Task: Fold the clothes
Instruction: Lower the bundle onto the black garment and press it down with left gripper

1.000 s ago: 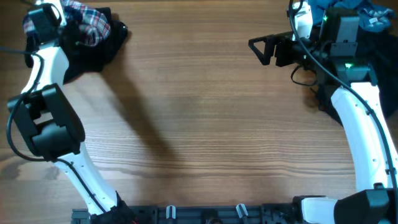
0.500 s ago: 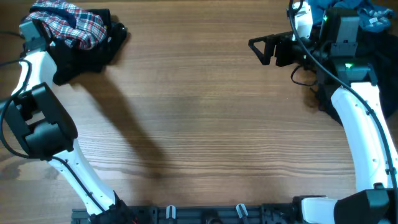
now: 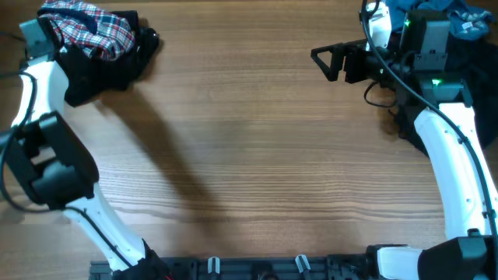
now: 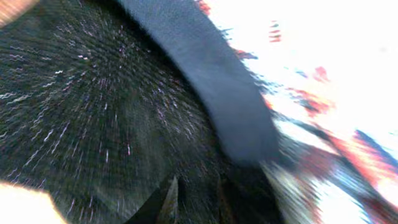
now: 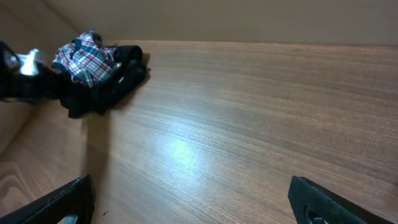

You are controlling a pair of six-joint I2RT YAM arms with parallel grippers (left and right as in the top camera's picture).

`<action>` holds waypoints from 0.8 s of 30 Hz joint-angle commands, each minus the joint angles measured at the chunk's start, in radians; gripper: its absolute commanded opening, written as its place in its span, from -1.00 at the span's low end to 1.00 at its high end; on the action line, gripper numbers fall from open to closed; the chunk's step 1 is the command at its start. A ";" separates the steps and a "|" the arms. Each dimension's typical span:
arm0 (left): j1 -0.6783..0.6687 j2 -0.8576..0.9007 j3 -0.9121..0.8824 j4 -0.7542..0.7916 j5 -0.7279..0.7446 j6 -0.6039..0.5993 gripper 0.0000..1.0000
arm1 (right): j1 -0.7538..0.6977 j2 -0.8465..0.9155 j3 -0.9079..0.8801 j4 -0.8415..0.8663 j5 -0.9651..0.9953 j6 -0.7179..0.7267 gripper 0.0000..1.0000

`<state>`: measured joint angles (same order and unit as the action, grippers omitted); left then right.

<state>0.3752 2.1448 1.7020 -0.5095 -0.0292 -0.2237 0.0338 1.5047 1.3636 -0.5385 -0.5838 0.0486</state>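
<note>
The plaid garment (image 3: 89, 33), soft crumpled check cloth, lies heaped on a black garment (image 3: 109, 66) at the far left corner of the wood-grain table (image 3: 257, 155). The left gripper (image 4: 194, 198) is directly against it. Its tips are in dark, pale-flecked fabric, blurred; whether it grips cannot be told. The right gripper (image 3: 324, 62) stands spread wide and empty, well apart.

Wooden table (image 3: 257, 155) bears crumpled clothes (image 3: 101, 43) at both far corners.

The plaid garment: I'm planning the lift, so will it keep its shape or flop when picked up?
Probably floppy: the plaid garment lies crumpled in soft folds. It may drag the black garment along, being heaped on it.
</note>
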 commanded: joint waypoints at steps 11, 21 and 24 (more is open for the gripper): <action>-0.139 -0.211 -0.002 -0.019 0.095 0.142 -0.43 | 0.002 0.010 -0.004 0.002 -0.024 0.007 0.99; -0.137 0.000 -0.002 0.492 0.092 0.311 -0.09 | 0.002 0.010 -0.004 -0.005 -0.024 0.007 0.99; -0.135 0.082 -0.002 0.634 0.091 0.363 0.09 | 0.002 0.010 -0.004 -0.019 -0.023 0.006 0.99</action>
<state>0.2329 2.1220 1.7016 0.0212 0.0578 0.0322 0.0338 1.5047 1.3636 -0.5461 -0.5838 0.0486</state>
